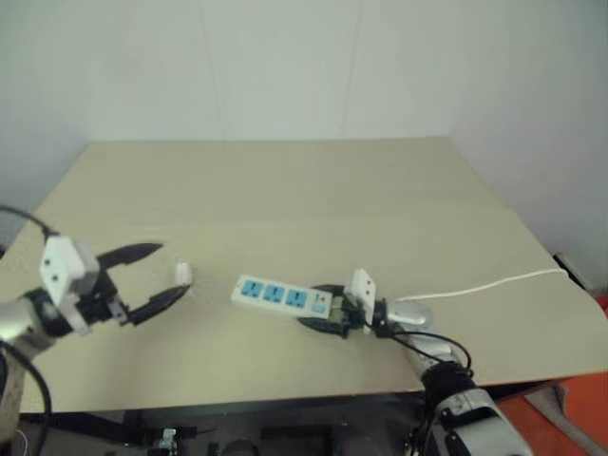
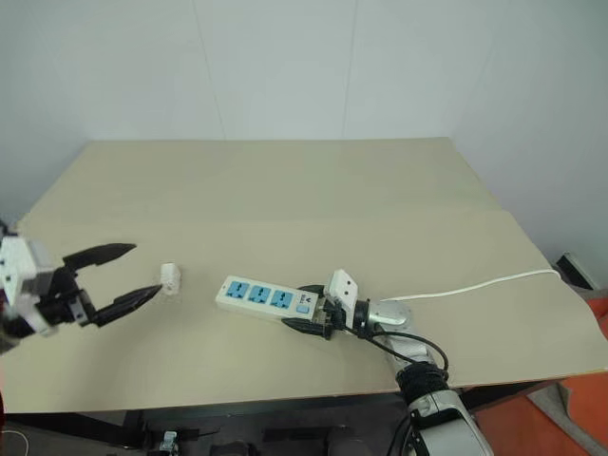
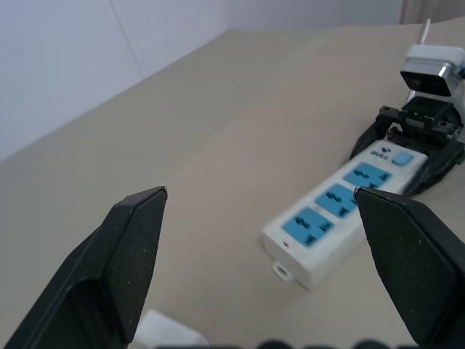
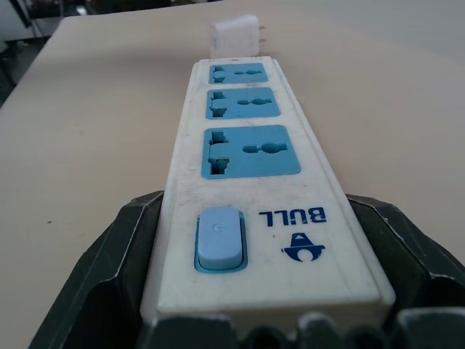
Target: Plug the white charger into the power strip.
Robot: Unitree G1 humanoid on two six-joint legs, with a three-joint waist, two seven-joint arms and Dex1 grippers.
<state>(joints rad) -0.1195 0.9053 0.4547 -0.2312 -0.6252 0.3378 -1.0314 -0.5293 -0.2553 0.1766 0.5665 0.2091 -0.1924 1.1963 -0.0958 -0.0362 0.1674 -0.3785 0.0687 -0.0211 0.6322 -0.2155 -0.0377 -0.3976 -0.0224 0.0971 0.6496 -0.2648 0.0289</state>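
1. the white charger [image 2: 170, 277] lies on the table [image 2: 285, 190], just beyond the tips of the left gripper [image 2: 123, 275], whose fingers are spread wide and empty.
2. the right gripper [image 2: 309, 313] has its fingers around the switch end of the power strip [image 2: 261, 296].

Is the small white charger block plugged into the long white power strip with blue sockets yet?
Not plugged in. The white charger lies on the table apart from the power strip, whose three blue sockets are empty.
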